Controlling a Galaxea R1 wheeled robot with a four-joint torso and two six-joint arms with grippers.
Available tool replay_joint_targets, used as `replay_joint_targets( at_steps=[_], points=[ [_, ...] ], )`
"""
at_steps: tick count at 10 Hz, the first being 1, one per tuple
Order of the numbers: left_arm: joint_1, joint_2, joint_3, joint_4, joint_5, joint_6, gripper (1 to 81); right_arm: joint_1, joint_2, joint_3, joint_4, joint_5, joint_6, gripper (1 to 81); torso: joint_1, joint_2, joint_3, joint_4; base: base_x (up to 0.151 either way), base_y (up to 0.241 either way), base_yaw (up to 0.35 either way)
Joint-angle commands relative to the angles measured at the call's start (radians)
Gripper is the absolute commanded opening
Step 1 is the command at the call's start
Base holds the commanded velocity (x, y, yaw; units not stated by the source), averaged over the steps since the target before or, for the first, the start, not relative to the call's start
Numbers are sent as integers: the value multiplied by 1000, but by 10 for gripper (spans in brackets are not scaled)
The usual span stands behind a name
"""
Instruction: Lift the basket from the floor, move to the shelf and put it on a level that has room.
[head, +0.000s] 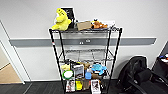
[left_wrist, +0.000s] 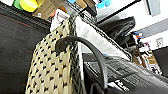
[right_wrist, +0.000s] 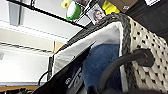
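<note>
The basket (left_wrist: 52, 67) hangs level by its two handles just before the shelf (head: 85, 60), ready for the bare middle level (head: 86, 58); both grippers are closed on the handles.

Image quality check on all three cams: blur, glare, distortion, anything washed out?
Head view: soft and blocky, even light on the shelf, small items on its crowded tiers smear together, no glare. Left wrist view: the basket looms close, its weave readable but soft, the background wall bright. Right wrist view: the basket's pale liner is nearly washed out, and the dark handle is blurred.
</note>
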Motion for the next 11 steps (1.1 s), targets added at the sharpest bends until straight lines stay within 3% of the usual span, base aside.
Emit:
replay_joint_targets(
  at_steps=[1,11],
  points=[
    [-109,-17,76,38,-9,-8,10,118,-6,88,-18,54,-8,10,0,0,0,0,116,0,0],
    [-109,-20,91,39,-9,-7,10,121,-6,93,-16,54,-10,10,0,0,0,0,116,0,0]
  ],
)
